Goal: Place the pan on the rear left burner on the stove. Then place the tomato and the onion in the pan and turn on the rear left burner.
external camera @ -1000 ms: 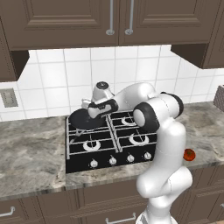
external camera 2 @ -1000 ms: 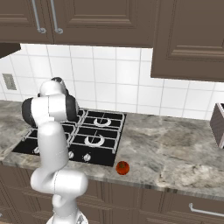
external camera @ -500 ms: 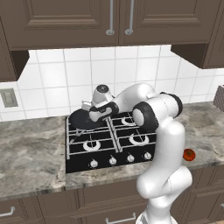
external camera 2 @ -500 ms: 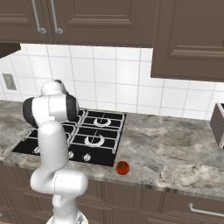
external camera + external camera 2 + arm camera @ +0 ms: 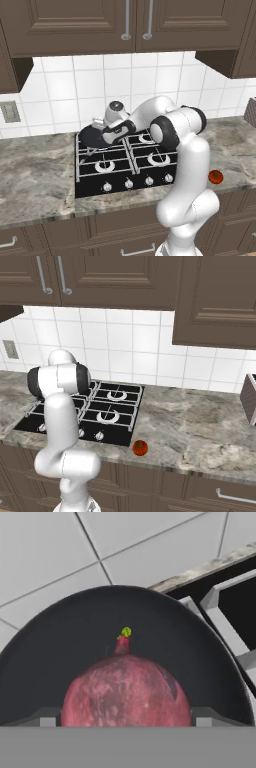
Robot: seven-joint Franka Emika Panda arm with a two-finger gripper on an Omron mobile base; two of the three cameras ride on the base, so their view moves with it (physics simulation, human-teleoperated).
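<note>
The black pan (image 5: 90,137) sits on the stove (image 5: 125,167) at its back left corner and hides the rear left burner. My gripper (image 5: 104,134) reaches down into the pan. In the hand view the dull reddish onion (image 5: 127,692) with a small green tip sits between my fingertips (image 5: 47,717), just over the pan's floor (image 5: 75,637); my gripper (image 5: 127,718) is shut on it. The glossy red tomato (image 5: 215,176) lies on the counter right of the stove, near the front edge (image 5: 140,447).
Grey stone counter (image 5: 35,175) lies on both sides of the stove (image 5: 112,406), with white wall tile behind and dark cabinets above. Silver knobs (image 5: 128,183) line the stove's front. A box-like object (image 5: 248,398) stands at the far right.
My hand has come down a little toward the pan, still holding the onion. The pan and the tomato have stayed put.
</note>
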